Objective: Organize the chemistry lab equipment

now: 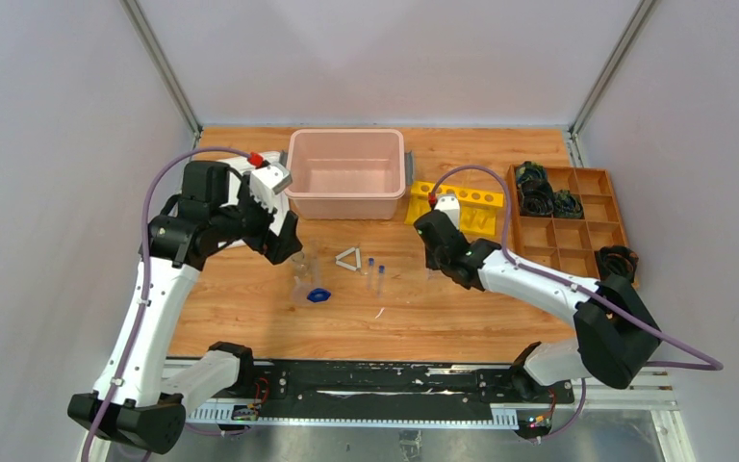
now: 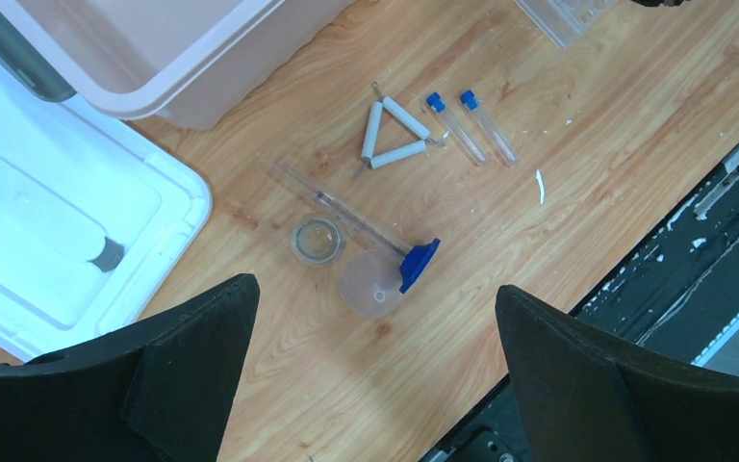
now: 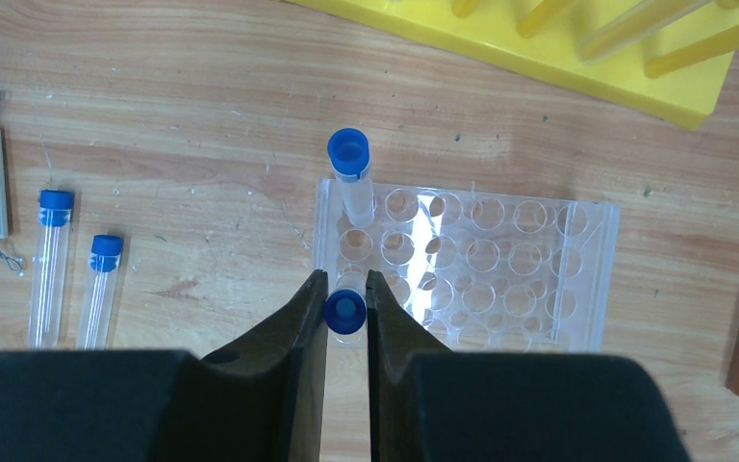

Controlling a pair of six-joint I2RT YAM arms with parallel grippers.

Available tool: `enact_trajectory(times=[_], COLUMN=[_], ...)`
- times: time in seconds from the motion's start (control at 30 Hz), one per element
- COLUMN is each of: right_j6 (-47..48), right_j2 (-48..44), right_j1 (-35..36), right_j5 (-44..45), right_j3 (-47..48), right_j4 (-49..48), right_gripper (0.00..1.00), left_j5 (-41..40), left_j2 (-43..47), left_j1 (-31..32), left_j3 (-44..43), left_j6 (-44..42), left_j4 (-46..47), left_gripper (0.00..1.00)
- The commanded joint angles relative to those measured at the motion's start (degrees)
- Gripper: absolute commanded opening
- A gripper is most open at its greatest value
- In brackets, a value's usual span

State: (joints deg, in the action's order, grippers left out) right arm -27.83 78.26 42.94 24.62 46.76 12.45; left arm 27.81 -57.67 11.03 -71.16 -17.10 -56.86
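My right gripper [image 3: 346,289] is shut on a blue-capped tube [image 3: 344,311], held upright over the near-left corner of the clear tube rack [image 3: 500,265]. Another blue-capped tube [image 3: 350,168] stands in the rack's far-left corner. Two more tubes [image 3: 51,260] [image 3: 101,284] lie on the table to the left. My left gripper [image 2: 375,289] is open and empty, high above a small glass beaker [image 2: 318,240], a clear round piece [image 2: 366,289] and a blue piece [image 2: 419,264] on a lying clear cylinder. The white triangle frame [image 2: 392,135] lies beyond them.
A pink bin [image 1: 346,173] stands at the back centre, with a white lid [image 2: 58,212] to its left. A yellow rack [image 1: 457,204] and an orange compartment tray [image 1: 563,217] stand at the back right. A black rail [image 1: 375,380] runs along the near edge.
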Motion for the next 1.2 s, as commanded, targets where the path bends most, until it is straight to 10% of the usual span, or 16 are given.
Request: enact_trajectory(times=[0.0, 0.27, 1.17], right_j6=[-2.18, -3.57, -13.7], right_j2=[-1.62, -7.21, 24.63], right_j1=[-0.67, -0.67, 6.52], right_j5=[-0.8, 0.55, -18.68], right_j3=[-0.88, 2.03, 20.74], right_j4=[0.96, 5.01, 6.49], right_gripper=[0.25, 0.56, 0.41], left_j5=[-0.56, -0.64, -2.24], left_j2=[-0.59, -1.08, 0.15], left_j1=[0.14, 0.14, 0.14], left_j3=[-2.87, -4.87, -2.82], left_j6=[0.84, 1.85, 1.92], left_j4=[0.51, 0.44, 0.45], left_gripper=[1.0, 1.0, 1.0])
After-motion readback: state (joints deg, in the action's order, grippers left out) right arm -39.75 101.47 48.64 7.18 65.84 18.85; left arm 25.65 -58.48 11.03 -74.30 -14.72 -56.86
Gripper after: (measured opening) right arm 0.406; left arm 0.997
